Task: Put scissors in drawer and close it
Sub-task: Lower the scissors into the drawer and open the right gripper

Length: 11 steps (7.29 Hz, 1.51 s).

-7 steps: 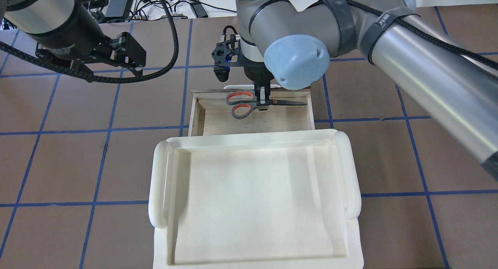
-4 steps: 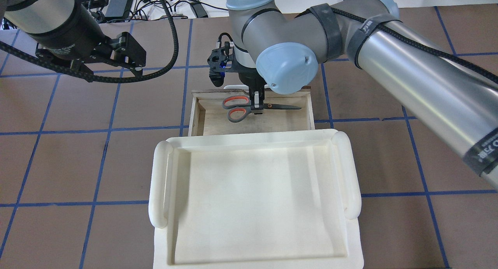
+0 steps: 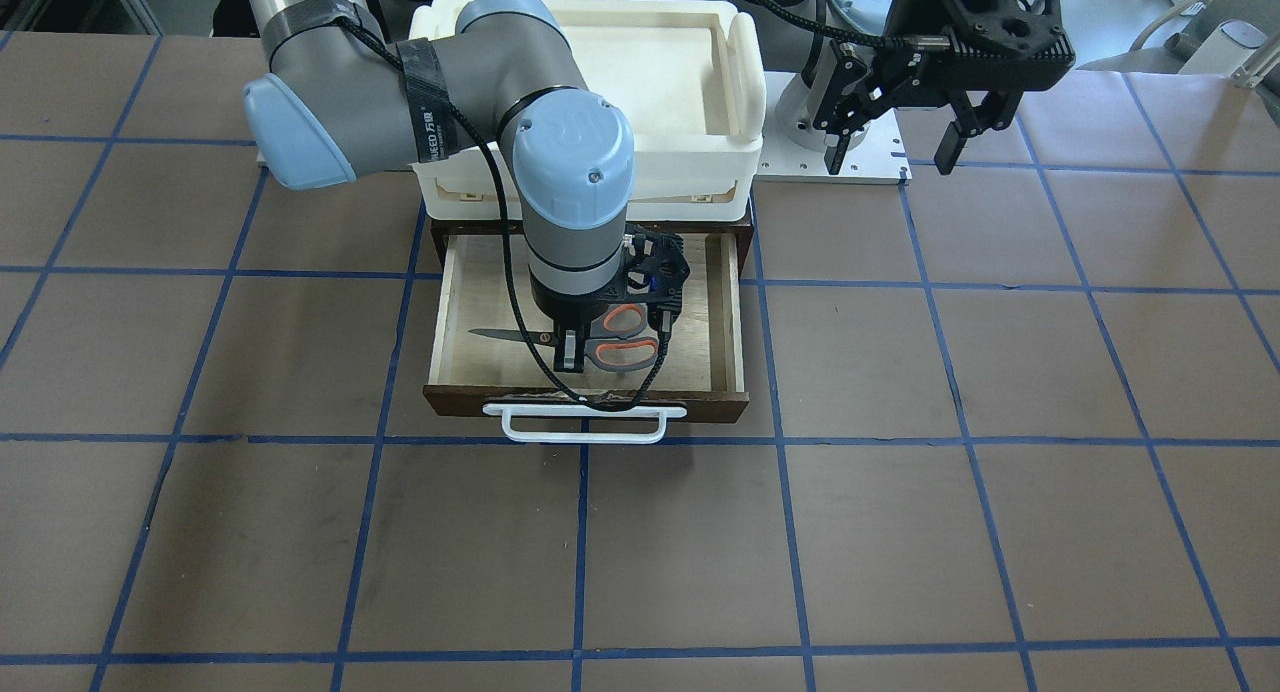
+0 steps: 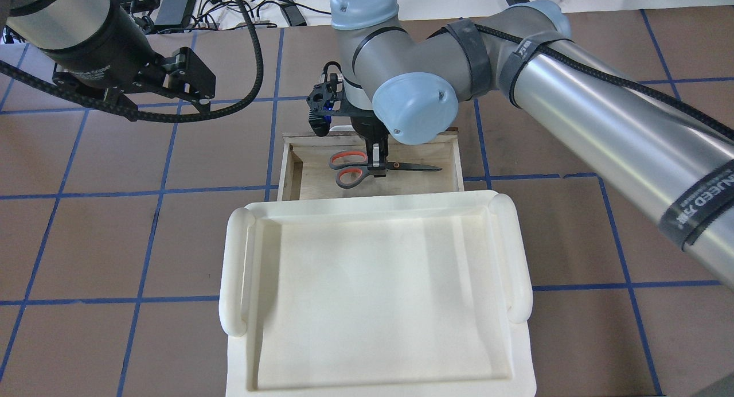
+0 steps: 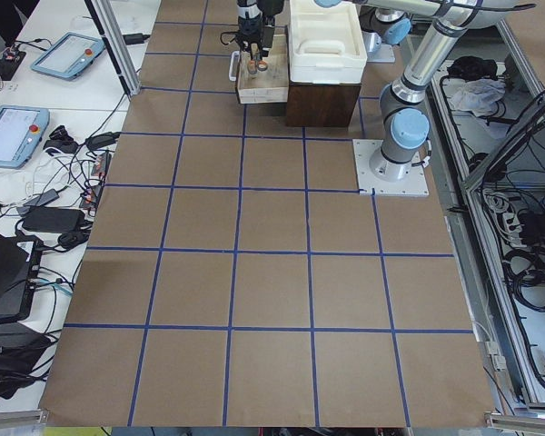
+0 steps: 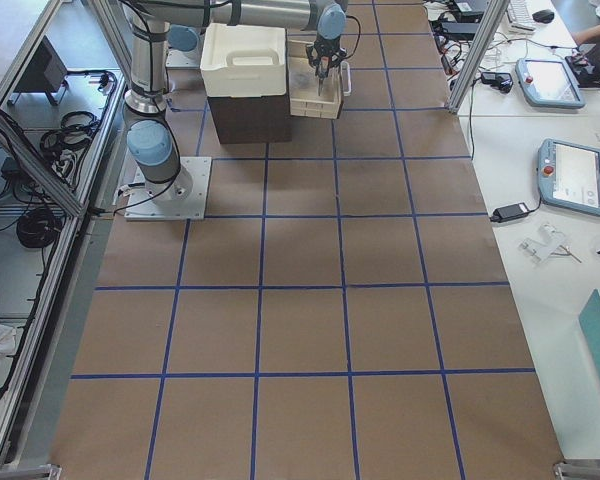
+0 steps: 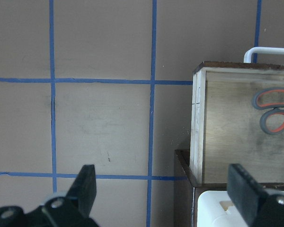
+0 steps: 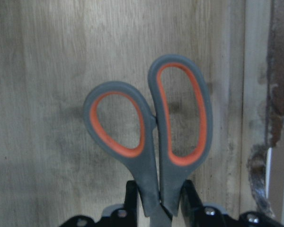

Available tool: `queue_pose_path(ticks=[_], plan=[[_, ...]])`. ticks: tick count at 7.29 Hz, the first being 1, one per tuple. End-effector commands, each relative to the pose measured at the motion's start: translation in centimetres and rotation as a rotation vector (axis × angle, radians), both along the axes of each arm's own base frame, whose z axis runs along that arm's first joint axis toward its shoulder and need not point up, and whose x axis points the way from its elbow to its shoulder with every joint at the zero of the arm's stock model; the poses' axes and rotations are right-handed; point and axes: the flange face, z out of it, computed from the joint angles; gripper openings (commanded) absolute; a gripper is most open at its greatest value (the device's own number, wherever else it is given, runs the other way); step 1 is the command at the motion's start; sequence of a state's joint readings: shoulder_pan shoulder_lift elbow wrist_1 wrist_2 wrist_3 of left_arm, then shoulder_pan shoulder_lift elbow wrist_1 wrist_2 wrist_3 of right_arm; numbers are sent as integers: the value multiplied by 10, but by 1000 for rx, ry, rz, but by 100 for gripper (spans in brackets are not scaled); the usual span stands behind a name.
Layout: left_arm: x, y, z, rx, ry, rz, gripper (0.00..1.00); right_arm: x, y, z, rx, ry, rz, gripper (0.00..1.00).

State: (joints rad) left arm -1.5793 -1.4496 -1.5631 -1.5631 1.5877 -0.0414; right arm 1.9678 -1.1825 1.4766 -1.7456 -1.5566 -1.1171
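A: Where were the scissors [image 4: 410,167]?
B: Clamped in my right claw [image 4: 377,166], within the open drawer [image 4: 436,182], blades toward the table [image 4: 114,242]'s right end, lying along the drawer's front. White tray [image 4: 367,205] just behind; my left claw [image 7: 161,175] gaped.

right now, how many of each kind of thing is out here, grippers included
scissors: 1
drawer: 1
white tray: 1
grippers: 2, the left gripper open, the right gripper shut on the scissors
total: 5
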Motion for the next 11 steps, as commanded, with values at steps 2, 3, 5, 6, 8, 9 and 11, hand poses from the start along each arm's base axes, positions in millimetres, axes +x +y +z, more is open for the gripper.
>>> queue_pose_path(ticks=[2,3,5,6,8,9,11], plan=[[0,0,0,0,1,-1,100,4,6,-7,10,9,-20,0],[0,0,0,0,0,-1,100,4,6,-7,11,8,-26,15],[0,0,0,0,2,-1,100,4,6,-6,9,8,-26,50],[0,0,0,0,0,-1,100,4,7,-4,7,6,-26,61],[0,0,0,0,2,-1,100,5,8,-3,13,-8,-28,78],[0,0,0,0,2,-1,100,5,8,1,7,-13,-28,85],[0,0,0,0,0,-1,100,0,17,40,-60,-25,-193,93]])
